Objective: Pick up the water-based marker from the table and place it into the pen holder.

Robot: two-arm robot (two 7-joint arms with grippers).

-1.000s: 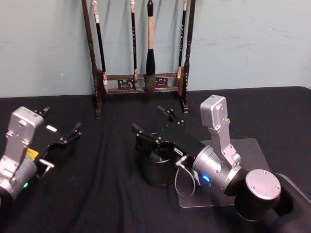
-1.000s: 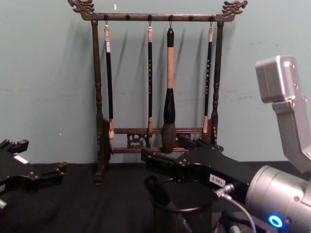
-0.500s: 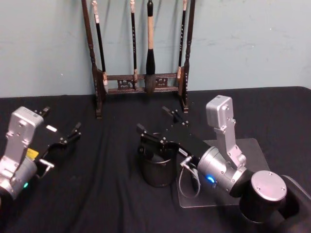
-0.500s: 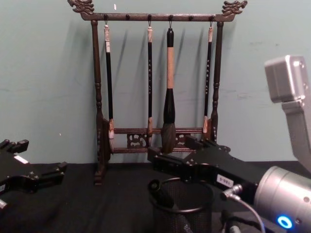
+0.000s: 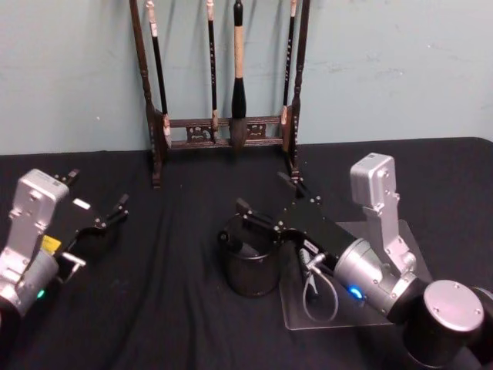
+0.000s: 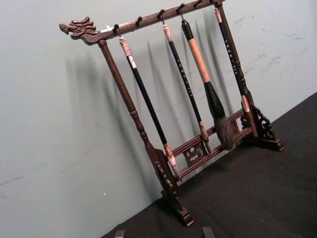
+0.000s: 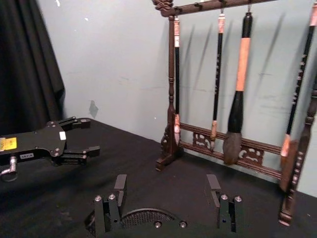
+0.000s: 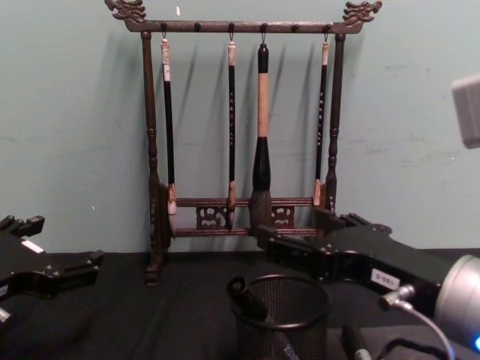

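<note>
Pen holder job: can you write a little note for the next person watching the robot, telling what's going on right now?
Right end effector: open, empty, just above and behind the pen holder.
Left end effector: open, empty, parked on the left side.
Marker: inside the pen holder, leaning on its left rim.
Done: marker placed.
Left: probably only backing the right end effector away.

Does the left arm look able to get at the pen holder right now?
Probably yes. Only bare black cloth lies between the left gripper and the pen holder. The right gripper, jaws open, sits close at the holder's far side and might crowd it.
</note>
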